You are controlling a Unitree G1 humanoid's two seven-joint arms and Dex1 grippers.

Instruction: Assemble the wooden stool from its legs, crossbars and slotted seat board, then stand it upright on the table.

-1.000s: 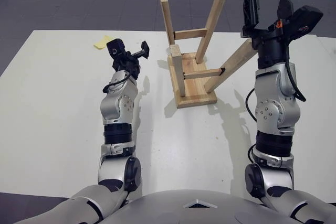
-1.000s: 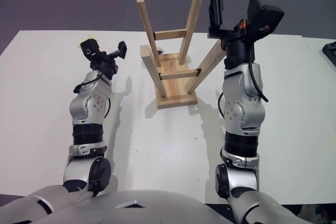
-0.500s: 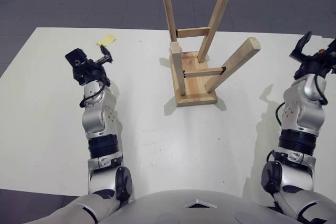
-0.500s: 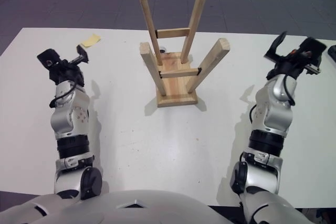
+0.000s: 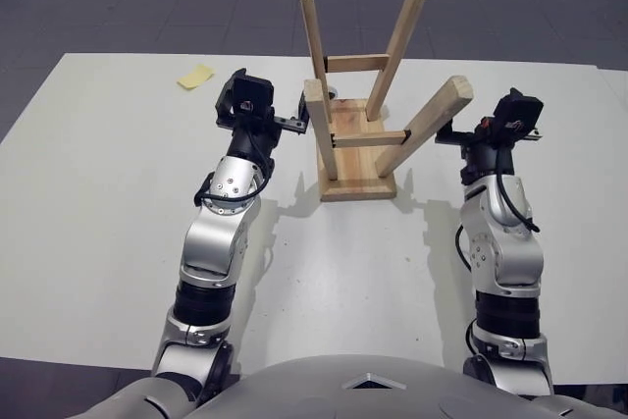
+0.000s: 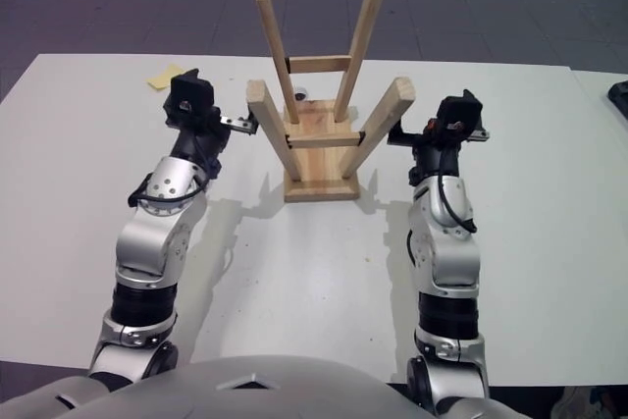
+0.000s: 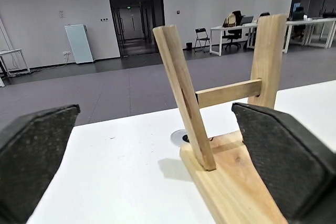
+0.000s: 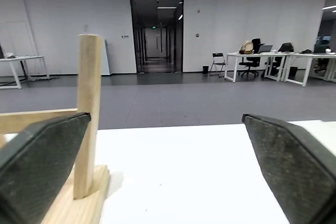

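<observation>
White table [image 5: 98,203] carries everything. The stool [image 5: 358,144] sits near the table's far edge, about centre. It is upside down, with the seat board [image 5: 359,183] flat on the tabletop and four legs pointing up. Far pair: far-left leg [image 5: 312,31] and far-right leg [image 5: 402,31], joined by the upper crossbar [image 5: 357,63]. Near pair: near-left leg [image 5: 324,130] and near-right leg [image 5: 432,123], joined by the lower crossbar [image 5: 371,137]. The near-right leg leans out hard toward the robot's right; the others lean less. Not stood upright yet. The left gripper [image 5: 270,115] is just beside the near-left leg on its outer side, above lower-crossbar height. One finger [image 5: 291,124] reaches to the wood — contact or a small gap, can't tell from the head views. Its wrist view has both pads [image 7: 37,156] spread wide: released, gripping nothing. Same on the other side: the right gripper [image 5: 481,131] is just beside the upper part of the near-right leg, with a finger [image 5: 446,134] close to the wood. Its pads [image 8: 286,156] are likewise wide apart — released, empty. Yellow sticky note [image 5: 195,76] lies near the far edge, left of the left gripper and well apart from the stool. Small round grommet [image 7: 181,137] sits in the tabletop just beside the seat board's far-left corner.
</observation>
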